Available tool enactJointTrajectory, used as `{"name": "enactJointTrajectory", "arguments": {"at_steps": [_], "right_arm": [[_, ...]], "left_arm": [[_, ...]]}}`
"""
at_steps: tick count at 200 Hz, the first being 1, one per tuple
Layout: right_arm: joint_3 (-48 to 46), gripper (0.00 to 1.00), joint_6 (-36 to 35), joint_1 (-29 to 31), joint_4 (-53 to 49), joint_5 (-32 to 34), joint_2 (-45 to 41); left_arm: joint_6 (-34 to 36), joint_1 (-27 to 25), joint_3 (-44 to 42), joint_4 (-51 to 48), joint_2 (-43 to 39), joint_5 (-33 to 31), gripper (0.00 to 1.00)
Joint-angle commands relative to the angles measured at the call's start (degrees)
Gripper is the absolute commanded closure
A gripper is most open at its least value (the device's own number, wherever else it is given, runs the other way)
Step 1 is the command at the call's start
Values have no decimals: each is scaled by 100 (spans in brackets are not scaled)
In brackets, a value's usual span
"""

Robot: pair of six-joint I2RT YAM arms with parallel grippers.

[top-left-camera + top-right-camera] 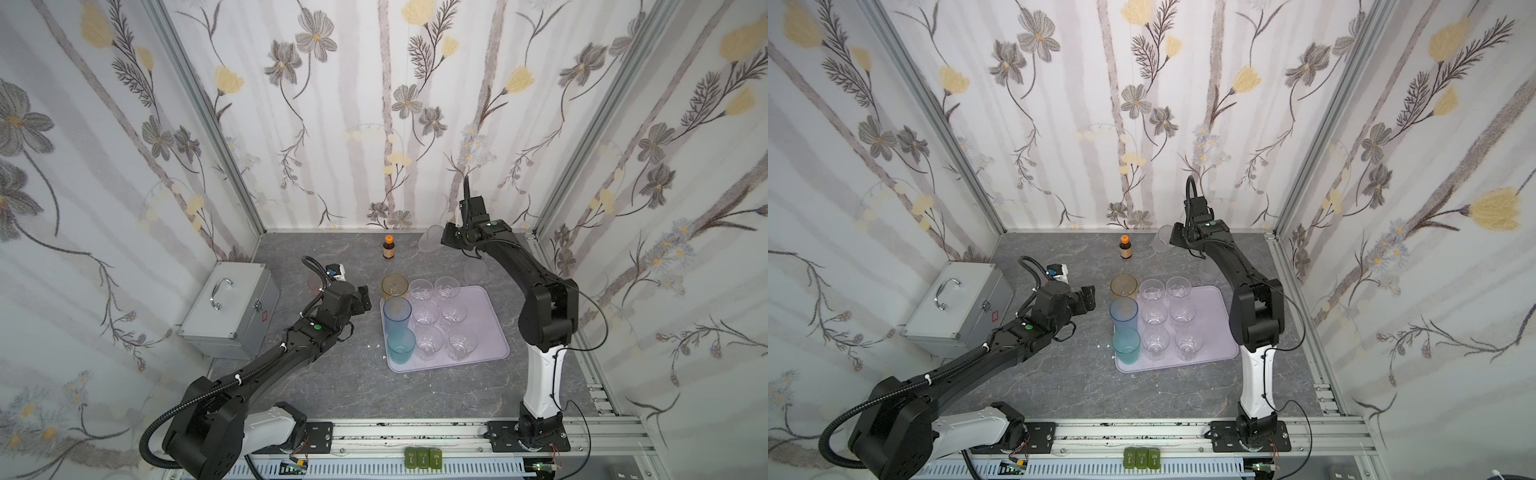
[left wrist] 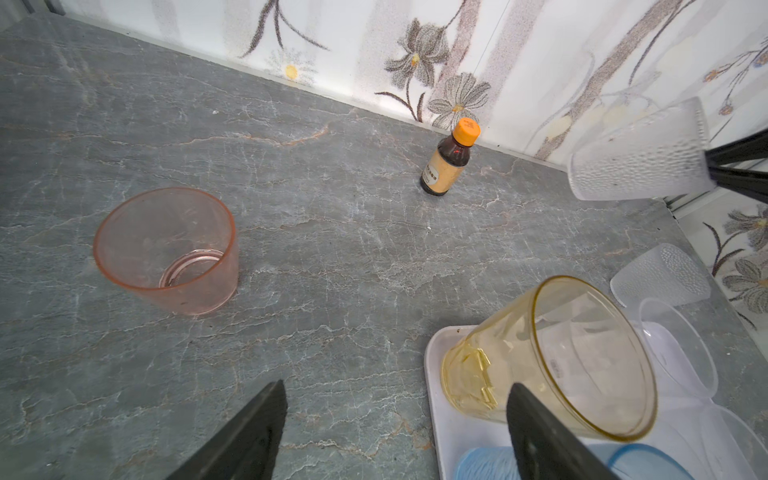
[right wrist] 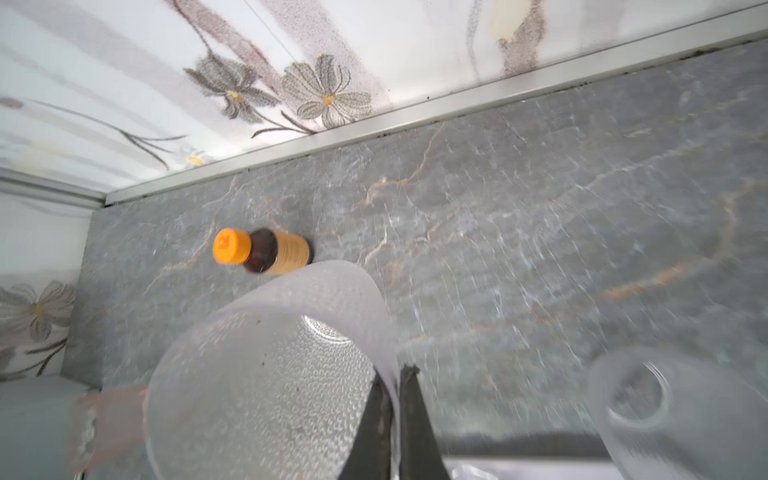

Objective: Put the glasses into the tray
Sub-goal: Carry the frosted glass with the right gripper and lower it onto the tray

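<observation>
The lilac tray [image 1: 492,332] holds an amber glass [image 1: 395,286], a blue glass [image 1: 397,313], a teal glass [image 1: 401,345] and several clear faceted ones. My right gripper [image 3: 395,374] is shut on the rim wall of a frosted glass [image 3: 266,374], one finger inside and one outside. That frosted glass [image 1: 430,239] hangs tilted above the table near the back wall. A second frosted glass [image 1: 475,270] stands behind the tray. My left gripper [image 2: 397,384] is open and empty beside the tray's far left corner. A pink glass [image 2: 166,249] stands on the table beyond it.
A brown bottle with an orange cap [image 1: 388,247] stands near the back wall. A silver case with a handle [image 1: 232,307] sits at the left. Walls close in the table on three sides.
</observation>
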Motion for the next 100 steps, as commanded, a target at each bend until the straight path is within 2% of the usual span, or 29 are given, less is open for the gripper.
{"name": "enactJointTrajectory", "arguments": {"at_steps": [1, 31, 58, 73, 100], "right_arm": [[-1086, 97, -140, -137, 259, 281, -1097], [-2777, 97, -160, -579, 85, 649, -2666], [-3615, 97, -438, -960, -358, 1037, -3667], [-3875, 98, -575, -1001, -450, 1215, -3795], [-3938, 98, -628, -1012, -517, 1127, -3354]], "left_arm": [[204, -235, 64, 240, -82, -543, 14], [398, -414, -216, 874, -247, -664, 14], [374, -479, -292, 1105, -184, -644, 14], [341, -518, -266, 1128, -44, -603, 14], [229, -628, -220, 1128, 90, -575, 14]]}}
